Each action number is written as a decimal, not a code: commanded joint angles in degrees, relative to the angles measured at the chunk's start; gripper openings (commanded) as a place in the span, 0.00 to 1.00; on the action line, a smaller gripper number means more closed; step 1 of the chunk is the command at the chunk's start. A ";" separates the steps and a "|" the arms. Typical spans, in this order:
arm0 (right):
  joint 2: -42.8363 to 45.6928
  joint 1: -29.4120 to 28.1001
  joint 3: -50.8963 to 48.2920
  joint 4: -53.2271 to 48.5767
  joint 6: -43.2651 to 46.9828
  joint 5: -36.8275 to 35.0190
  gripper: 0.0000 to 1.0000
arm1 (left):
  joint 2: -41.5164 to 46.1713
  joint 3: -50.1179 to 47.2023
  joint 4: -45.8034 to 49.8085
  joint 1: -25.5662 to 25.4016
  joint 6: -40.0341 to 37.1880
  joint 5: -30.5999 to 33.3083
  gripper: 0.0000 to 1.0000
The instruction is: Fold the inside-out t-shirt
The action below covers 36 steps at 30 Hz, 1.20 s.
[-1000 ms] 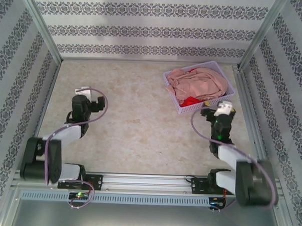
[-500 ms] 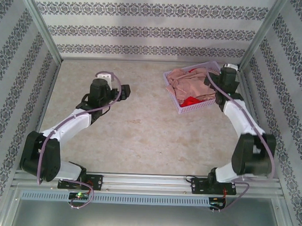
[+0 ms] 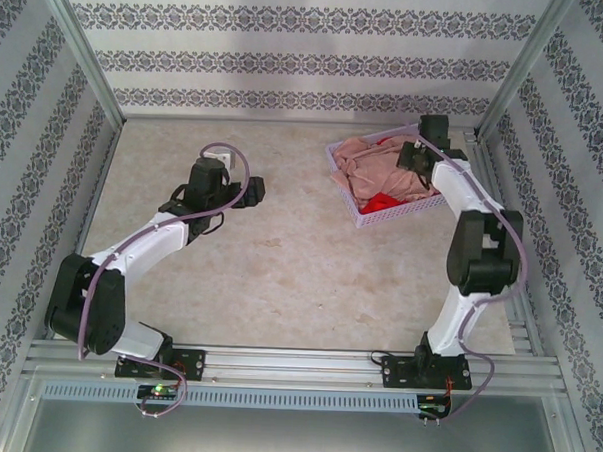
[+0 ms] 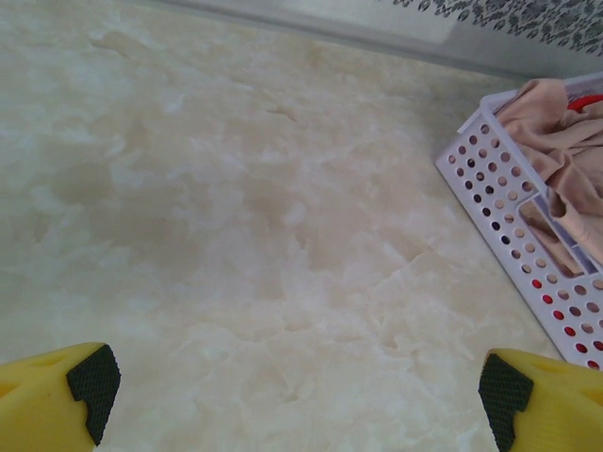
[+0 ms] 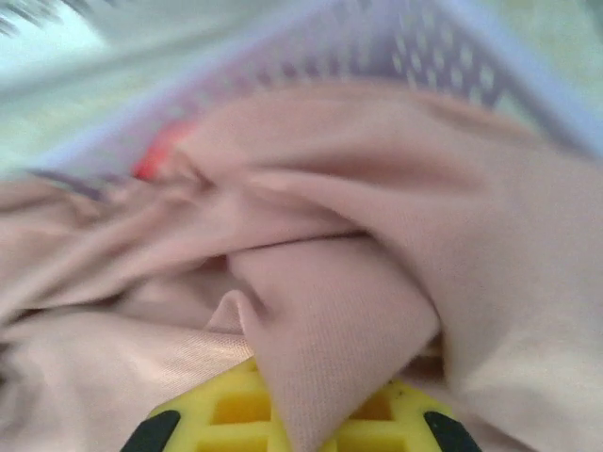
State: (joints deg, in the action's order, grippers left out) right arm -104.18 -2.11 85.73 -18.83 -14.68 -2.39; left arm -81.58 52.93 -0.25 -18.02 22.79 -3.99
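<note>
**Shirt fold pinched over the basket by your right gripper**

Your right gripper reaches over the far right corner of the table and hangs over the white perforated basket. Its 2 yellow fingers are closed, and in the right wrist view a fold of pink cloth runs down between them, so you have a pinch on the inside-out t-shirt. That view is blurred, and you cannot tell from it how much fabric is caught.

The t-shirt lies bunched and crumpled in the basket, filling most of it and spilling onto the rim. A red garment shows beside it near the basket's front edge, partly under the pink cloth.

Your left gripper hangs over bare table near the middle, well apart from the basket. In the left wrist view its fingers stand wide apart with nothing between them, and the basket's side wall shows at the right edge.
</note>
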 commanded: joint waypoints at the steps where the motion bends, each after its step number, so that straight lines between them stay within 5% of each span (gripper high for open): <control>1: 16.58 -6.35 3.53 6.37 5.05 2.86 0.00 | 4.21 0.26 2.59 -0.51 -0.75 4.49 1.00; 9: 17.83 -27.93 21.66 8.78 8.00 9.14 0.00 | 12.64 -0.19 6.19 1.03 1.45 15.59 1.00; 17: 3.89 -31.81 28.73 4.08 1.49 8.63 0.02 | 27.33 -1.24 15.98 1.12 1.74 28.91 1.00; 21: -3.12 -32.27 28.63 -4.59 0.58 18.30 0.58 | 34.67 -2.65 18.02 1.11 0.71 31.76 1.00; 23: 1.53 -30.81 17.99 -4.59 3.78 14.11 0.84 | 36.20 -3.59 17.29 1.15 0.22 29.68 1.00; 25: 6.88 -26.80 6.54 -2.07 4.40 8.40 0.97 | 35.35 -4.34 16.34 1.09 0.61 25.50 1.00; 29: 7.00 -20.44 -2.99 -4.57 5.78 0.73 0.96 | 29.64 -6.19 11.50 0.98 3.59 14.81 1.00; 34: -4.75 -20.32 4.62 -9.23 11.71 -4.35 0.93 | 20.33 -5.24 9.55 0.75 5.22 9.36 1.00; 36: -9.75 -19.87 10.36 -12.23 13.26 -2.72 0.84 | 18.30 -4.91 9.50 0.77 4.88 9.11 1.00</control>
State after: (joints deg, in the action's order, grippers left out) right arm -108.77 -20.88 90.61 -28.10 -5.39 -3.46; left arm -62.70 47.46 11.33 -17.52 26.28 8.67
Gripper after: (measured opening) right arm 0.858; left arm 0.996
